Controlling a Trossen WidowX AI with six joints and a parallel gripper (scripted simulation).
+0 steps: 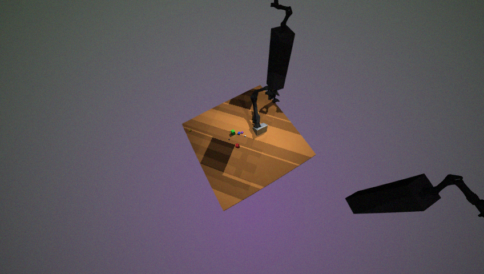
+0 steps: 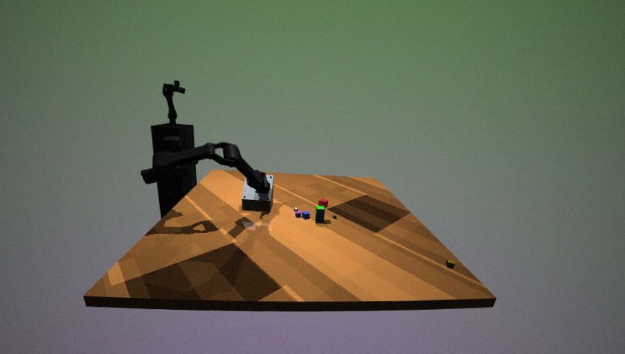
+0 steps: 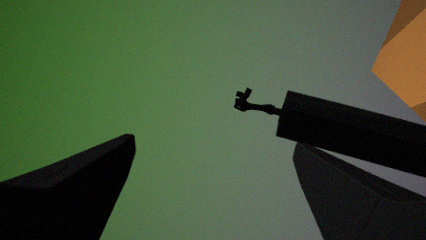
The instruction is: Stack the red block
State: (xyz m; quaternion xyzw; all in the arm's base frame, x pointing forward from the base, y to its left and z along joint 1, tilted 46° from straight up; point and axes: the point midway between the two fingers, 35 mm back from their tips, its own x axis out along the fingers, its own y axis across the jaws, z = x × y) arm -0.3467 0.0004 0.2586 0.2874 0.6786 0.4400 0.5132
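My gripper (image 1: 275,96) (image 2: 158,158) (image 3: 216,147) stood wide open, its two dark fingers well apart, with nothing between them. In the wrist view the space between the fingertips showed only greenish-grey background, and a dark column (image 3: 350,132) carrying a small arm crossed behind the right-hand finger. A corner of the wooden table (image 1: 271,162) (image 2: 263,280) (image 3: 405,65) showed at that view's upper right.

My arm (image 1: 254,107) (image 2: 225,151) reached back from its silvery base (image 1: 261,133) (image 2: 257,205) toward a side of the table, away from the blocks.

On the far side of the base from my gripper, the green tower (image 1: 233,132) (image 2: 320,214) stood upright. The red block (image 1: 237,145) (image 2: 323,203) sat on the tabletop near it, apart from it in the top view, so it was not stacked. A blue block (image 1: 238,133) (image 2: 305,215) lay near the tower, with a purple block (image 1: 242,132) (image 2: 298,214) just beside the blue one and a tiny white block (image 1: 245,136) (image 2: 295,209) near them. A tiny dark piece (image 1: 229,139) (image 2: 334,217) lay on the tower's other side. Farthest out, a yellowish block (image 1: 190,130) (image 2: 450,264) rested near a table corner.
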